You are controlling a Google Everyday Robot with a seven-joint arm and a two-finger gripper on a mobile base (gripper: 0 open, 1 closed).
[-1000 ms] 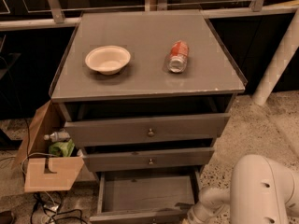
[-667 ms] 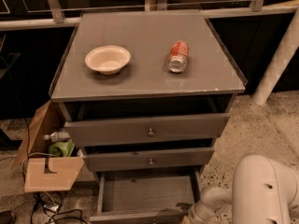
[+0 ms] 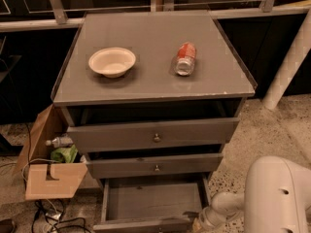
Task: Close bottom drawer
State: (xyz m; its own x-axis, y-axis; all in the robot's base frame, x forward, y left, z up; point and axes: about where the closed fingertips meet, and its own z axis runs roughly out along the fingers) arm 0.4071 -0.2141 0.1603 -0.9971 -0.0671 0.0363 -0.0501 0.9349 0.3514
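Note:
The grey cabinet [image 3: 153, 76] has three drawers. The bottom drawer [image 3: 153, 200] is pulled far out, and its shallow grey tray is open and empty. Its slim front panel [image 3: 143, 225] lies at the lower edge of the view, and its knob just shows there. My gripper [image 3: 193, 217] is at the front right corner of this drawer, low in the view, at the end of my white arm [image 3: 279, 198]. The middle drawer [image 3: 155, 165] and the top drawer [image 3: 154, 134] each stand slightly out, with brass knobs.
A white bowl [image 3: 112, 61] and a red can [image 3: 184, 58] lying on its side rest on the cabinet top. An open cardboard box [image 3: 48, 161] with a bottle and green item stands left of the cabinet, with cables [image 3: 53, 220] on the floor. A white post [image 3: 289, 57] leans at the right.

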